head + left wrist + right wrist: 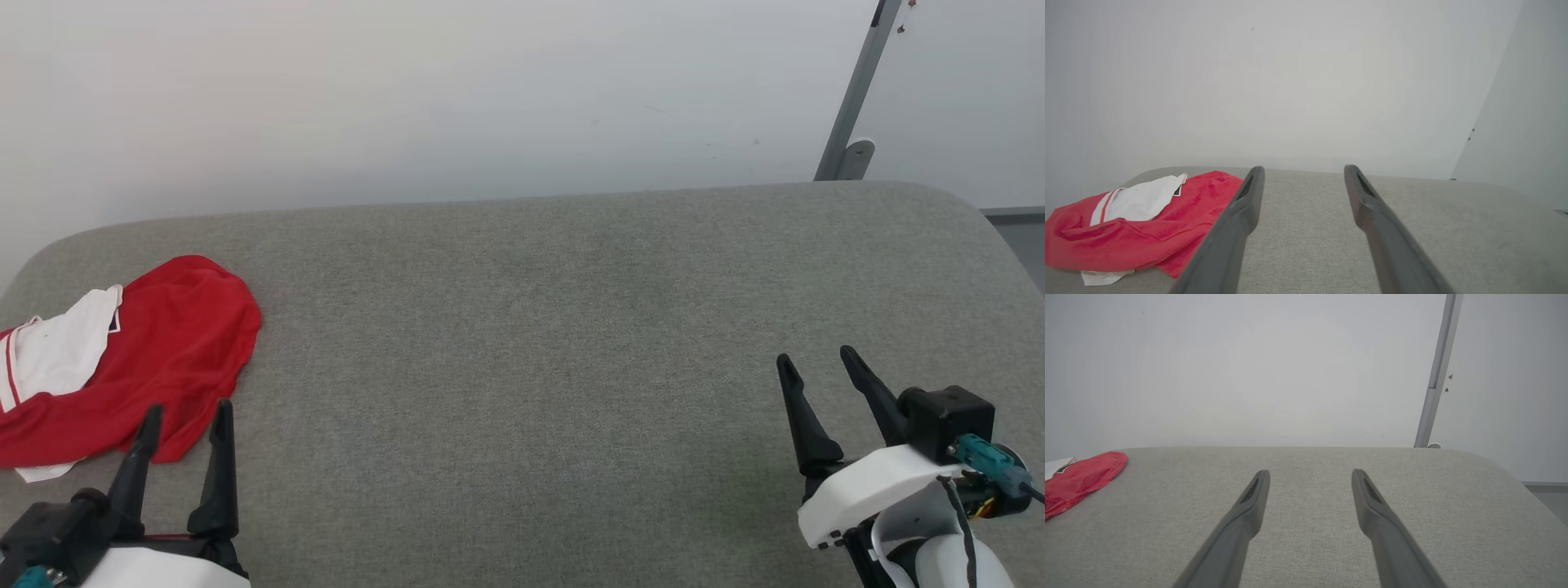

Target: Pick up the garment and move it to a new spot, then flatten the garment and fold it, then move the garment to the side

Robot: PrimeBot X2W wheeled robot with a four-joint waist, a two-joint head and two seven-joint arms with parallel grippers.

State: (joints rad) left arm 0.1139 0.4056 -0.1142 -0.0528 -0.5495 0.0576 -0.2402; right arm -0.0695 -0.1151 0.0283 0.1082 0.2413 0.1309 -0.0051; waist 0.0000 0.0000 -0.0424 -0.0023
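Left hand [188, 406], right hand [815, 354]: both spread

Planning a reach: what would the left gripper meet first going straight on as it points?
The left gripper likely passes above the white-sleeved red jersey shirt and meets the white wall first; between the jaws lies grey fabric surface, then white wall.

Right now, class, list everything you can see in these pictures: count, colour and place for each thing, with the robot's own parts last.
jersey: one, red with a white sleeve, crumpled at the surface's left end
surface: one, grey fabric, across the foreground
wall: one, pale, behind the surface
pole: one, grey metal, upper right by the wall
left fingers: two, dark, apart, lower left by the jersey's near edge
right fingers: two, dark, apart, lower right over bare surface
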